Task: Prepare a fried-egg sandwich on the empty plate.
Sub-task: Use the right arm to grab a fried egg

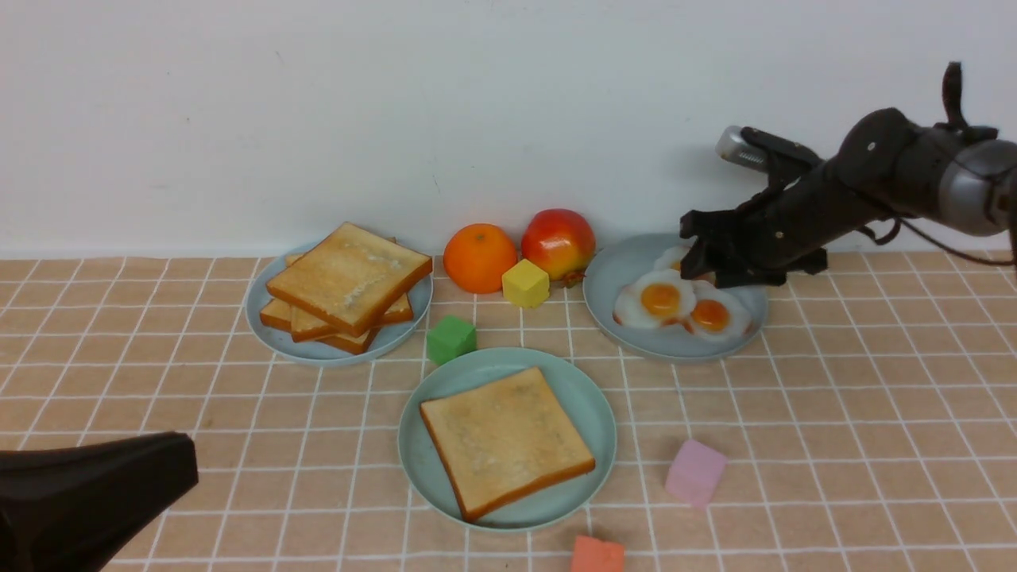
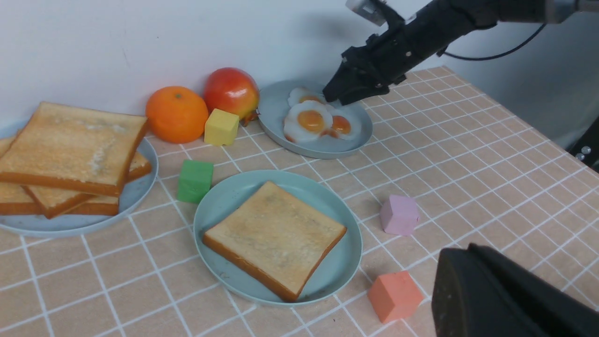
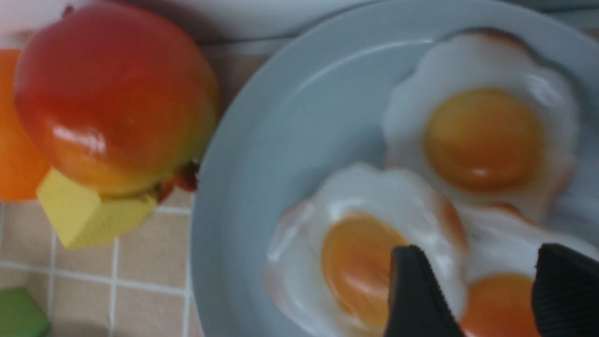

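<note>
The mint-green plate sits front centre with one toast slice lying flat on it; both show in the left wrist view, plate and toast. A stack of toast slices lies on the left blue-grey plate. Three fried eggs lie on the right blue-grey plate. My right gripper is open and hovers just over the eggs; in the right wrist view its fingers straddle the seam between two eggs. My left gripper is raised at the front left, empty, its fingers together.
An orange, an apple and a yellow cube stand between the two back plates. A green cube touches the mint plate's far rim. A pink cube and an orange-red cube lie at the front right. A wall stands behind.
</note>
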